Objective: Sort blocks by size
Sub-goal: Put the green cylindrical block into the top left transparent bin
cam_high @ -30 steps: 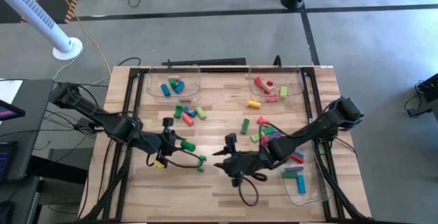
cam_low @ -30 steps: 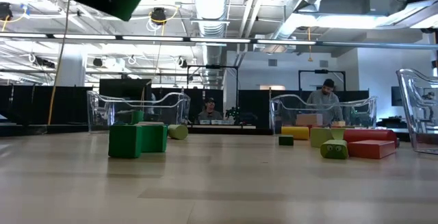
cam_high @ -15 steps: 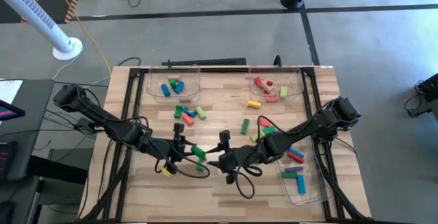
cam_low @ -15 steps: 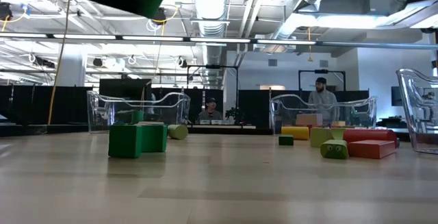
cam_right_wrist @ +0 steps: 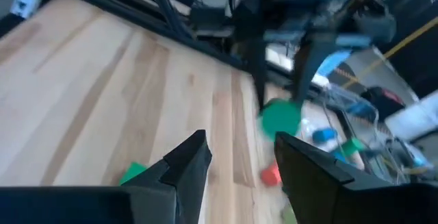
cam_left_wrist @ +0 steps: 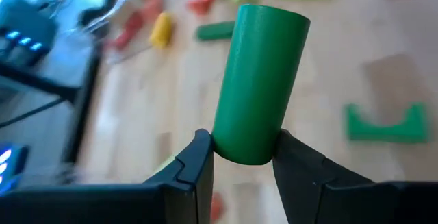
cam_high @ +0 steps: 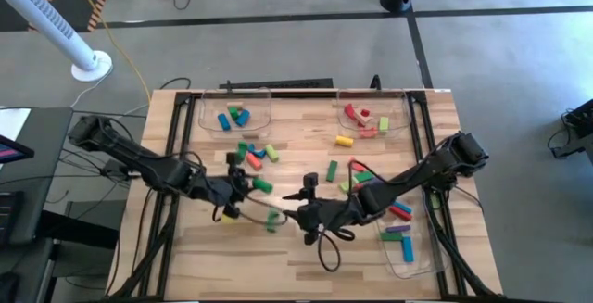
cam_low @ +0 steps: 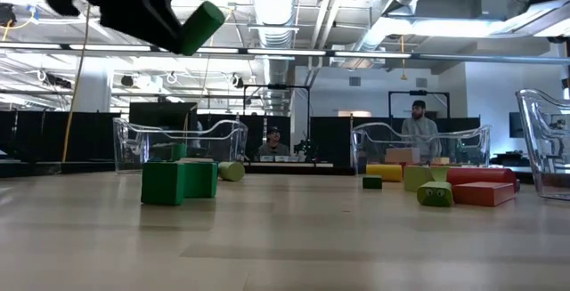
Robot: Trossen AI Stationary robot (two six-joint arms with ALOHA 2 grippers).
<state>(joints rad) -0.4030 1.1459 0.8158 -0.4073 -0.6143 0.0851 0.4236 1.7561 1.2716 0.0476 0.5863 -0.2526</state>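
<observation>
One green cylinder (cam_left_wrist: 259, 83) sits clamped between the left gripper (cam_left_wrist: 241, 157) fingers, lifted clear above mid-table. Right gripper (cam_right_wrist: 241, 157) hovers just beside it, fingers apart and empty. Other blocks (cam_high: 255, 152) lie scattered on the table (cam_high: 306, 127).

Your left arm reaches from the table's left edge toward its middle, wrist raised above the surface; the left gripper (cam_left_wrist: 241, 157) has its two fingers (cam_left_wrist: 195, 161) pinched on a green cylinder (cam_left_wrist: 260, 83). Your right arm stretches in from the right edge, and the right gripper (cam_right_wrist: 241, 155), raised near the middle, holds its fingers apart with nothing between them
</observation>
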